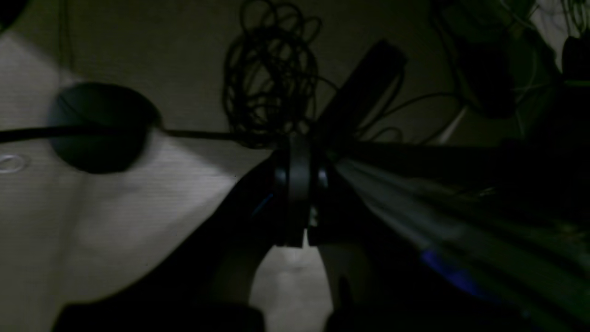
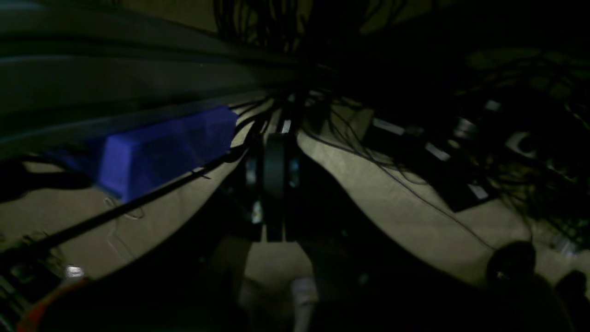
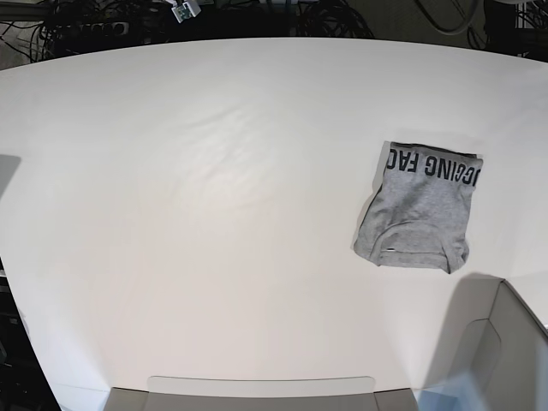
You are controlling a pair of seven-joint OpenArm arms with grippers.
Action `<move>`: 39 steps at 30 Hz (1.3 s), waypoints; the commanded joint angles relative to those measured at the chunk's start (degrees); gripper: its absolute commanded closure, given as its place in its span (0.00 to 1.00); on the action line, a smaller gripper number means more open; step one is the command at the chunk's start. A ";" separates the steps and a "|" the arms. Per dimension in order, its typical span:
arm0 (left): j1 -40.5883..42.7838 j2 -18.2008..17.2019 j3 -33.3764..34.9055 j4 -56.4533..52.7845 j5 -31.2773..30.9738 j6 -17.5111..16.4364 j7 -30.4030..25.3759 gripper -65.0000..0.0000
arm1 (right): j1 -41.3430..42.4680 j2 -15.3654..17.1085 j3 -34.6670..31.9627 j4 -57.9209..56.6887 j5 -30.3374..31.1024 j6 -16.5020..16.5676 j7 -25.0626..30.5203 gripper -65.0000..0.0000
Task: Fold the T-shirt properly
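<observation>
The shirt (image 3: 418, 208) lies folded into a small packet at about three o'clock on the bench (image 3: 214, 214), light, limp and likely to unfold unless taken at a folded edge, while the left tool (image 1: 299, 193) and right tool (image 2: 275, 184) are closed, empty.

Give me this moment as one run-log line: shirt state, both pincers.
T-shirt: folded compact, lettering showing, flat on white table | left pincer: shut, empty | right pincer: shut, empty
</observation>
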 commanded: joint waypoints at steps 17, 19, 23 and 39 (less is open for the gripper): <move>-15.06 -8.58 -8.81 -37.15 19.59 -0.01 -12.58 1.00 | 14.97 5.83 3.42 -38.88 -3.68 0.32 13.42 1.00; -16.21 -9.20 -8.64 -39.61 22.22 0.73 -15.31 1.00 | 17.88 7.50 3.42 -45.56 -3.68 0.24 16.15 1.00; -18.23 -9.37 -8.64 -44.36 30.40 11.90 -19.97 1.00 | 24.29 10.75 3.42 -60.59 -3.68 -0.03 21.86 1.00; -24.73 -11.84 -8.20 -52.66 42.00 25.44 -13.81 1.00 | 36.95 14.88 -0.54 -84.15 -12.65 -23.59 33.73 1.00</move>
